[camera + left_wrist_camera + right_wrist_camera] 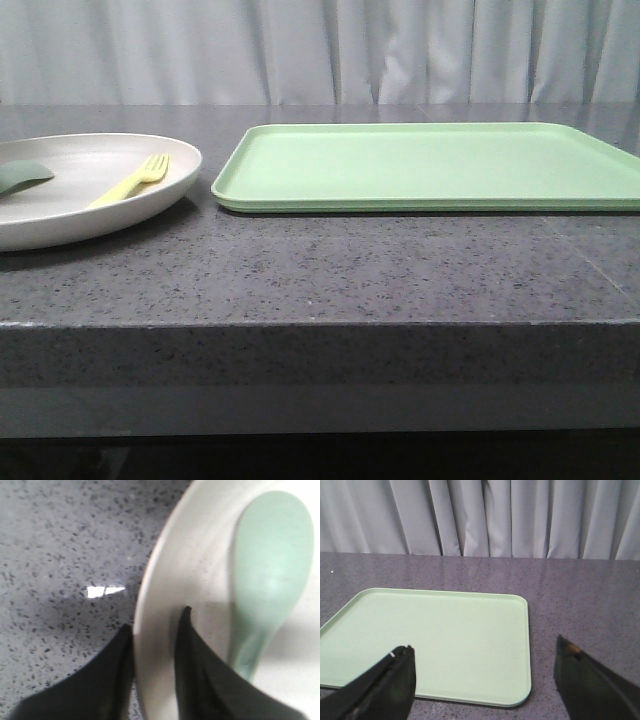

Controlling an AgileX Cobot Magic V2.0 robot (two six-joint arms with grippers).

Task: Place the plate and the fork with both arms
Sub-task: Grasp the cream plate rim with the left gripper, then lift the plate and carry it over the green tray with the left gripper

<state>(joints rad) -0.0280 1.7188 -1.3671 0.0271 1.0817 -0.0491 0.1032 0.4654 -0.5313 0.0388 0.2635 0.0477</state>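
The cream-white plate point(70, 205) sits at the left of the table, and its rim point(160, 580) fills the left wrist view. A pale-yellow fork point(132, 180) lies in it, tines toward the back. My left gripper point(156, 620) is closing on the plate's rim, one finger outside and one inside; it does not show in the front view. My right gripper point(485, 652) is held open in front of the light-green tray point(435, 640), holding nothing.
A grey-green spoon-like utensil point(270, 575) lies in the plate next to the inner finger, also visible at the left edge point(22, 177). The light-green tray point(430, 165) lies flat at middle right. Grey curtains hang behind the speckled table.
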